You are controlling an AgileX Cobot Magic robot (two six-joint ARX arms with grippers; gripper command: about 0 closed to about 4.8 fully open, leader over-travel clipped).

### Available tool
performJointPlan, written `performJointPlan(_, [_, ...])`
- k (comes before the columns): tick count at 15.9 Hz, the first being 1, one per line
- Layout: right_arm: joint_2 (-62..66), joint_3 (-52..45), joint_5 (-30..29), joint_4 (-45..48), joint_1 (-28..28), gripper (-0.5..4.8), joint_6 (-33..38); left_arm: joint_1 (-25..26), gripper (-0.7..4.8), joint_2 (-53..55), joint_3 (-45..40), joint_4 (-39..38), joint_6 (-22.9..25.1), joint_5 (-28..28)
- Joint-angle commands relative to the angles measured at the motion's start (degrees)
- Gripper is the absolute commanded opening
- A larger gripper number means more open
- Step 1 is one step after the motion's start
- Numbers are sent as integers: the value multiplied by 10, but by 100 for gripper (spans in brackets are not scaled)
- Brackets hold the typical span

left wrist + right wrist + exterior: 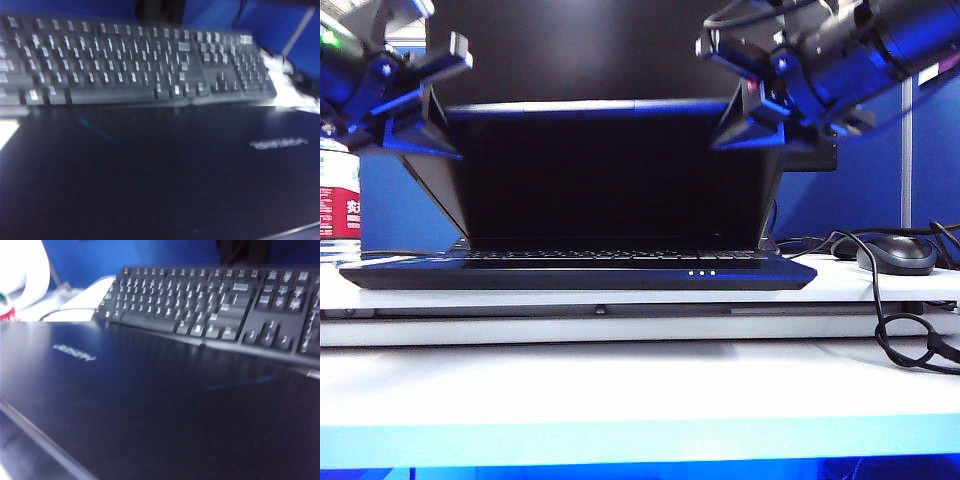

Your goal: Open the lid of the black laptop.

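Left gripper [438, 95] sits at the upper left corner of the lid [610, 170], its dark wedge-shaped fingers against the panel's top edge, and it is not clamped on that corner, though the blue glare makes it hard to judge whether it is shut. Right gripper [752, 100] sits at the lid's upper right corner in a mirrored pose; whether its fingers are pressed together or merely resting there I cannot tell. Neither wrist view shows its own fingers.

That lid stands partly raised, leaning forward over the base of the black laptop [578, 272], with the dark screen facing the exterior camera. A built-in keyboard row shows just under the lid, and small whitish lights glow on the laptop's front edge. Both wrist views look across the lid's glossy outer face [150, 175], which carries a pale blurred logo [74, 353].

Behind the laptop lies a separate black keyboard [130, 60]. Right of the laptop rests a dark mouse [897, 253], with a looping black cable [910, 345] nearby. Left of the laptop stands a plastic bottle [338, 205] with a red label. All of it sits on a white table [620, 385].
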Motion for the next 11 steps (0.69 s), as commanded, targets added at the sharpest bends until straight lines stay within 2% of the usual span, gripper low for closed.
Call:
performJointPlan(1, [1, 17, 16, 17, -14, 9, -4, 7, 19, -3, 24, 28, 6, 3])
performJointPlan(11, [1, 63, 16, -6, -31, 8, -19, 7, 19, 14, 80, 32, 24, 2])
